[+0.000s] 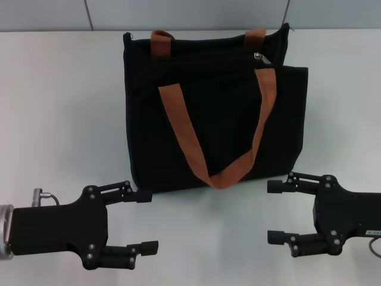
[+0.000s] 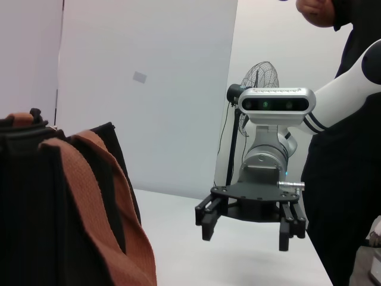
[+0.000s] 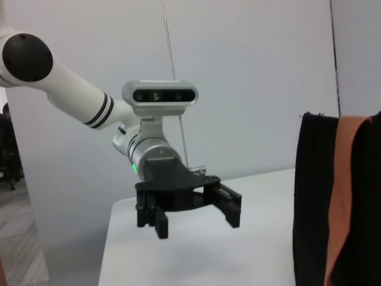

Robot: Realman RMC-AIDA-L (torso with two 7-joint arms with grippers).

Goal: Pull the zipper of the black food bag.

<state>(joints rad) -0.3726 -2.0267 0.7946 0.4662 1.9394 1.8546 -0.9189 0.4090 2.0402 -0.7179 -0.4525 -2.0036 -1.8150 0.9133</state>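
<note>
The left hand [image 1: 140, 221] hangs low over the near left part of the bench [image 1: 59, 107], its two fingers spread wide with nothing between them, close to the bag's near left corner but not touching it. The black food bag [image 1: 214, 113] stands upright in the middle of the bench, towards the far edge, its mouth at the top. One orange strap [image 1: 196, 152] droops in a long loop across the face of the bag, and a second strap [image 1: 162, 43] shows as two short ends along the far edge. A small metal zipper pull [image 1: 260, 58] sits near the far right end of the bag's top edge; the teeth themselves are too dark to read, so whether the bag stands zipped shut or open I cannot say. With the pull at one end of its run, the scene would suit a zipper yet to be drawn as well as one already drawn to its stop. The right hand [image 1: 280, 211] hovers over the near right of the bench, just off the bag's near right corner, likewise spread wide and empty. Neither hand is near the pull, and the long strap lies over the face of the bag between them and the zipper line. A pale wall [image 1: 190, 13] stands behind the bench.
</note>
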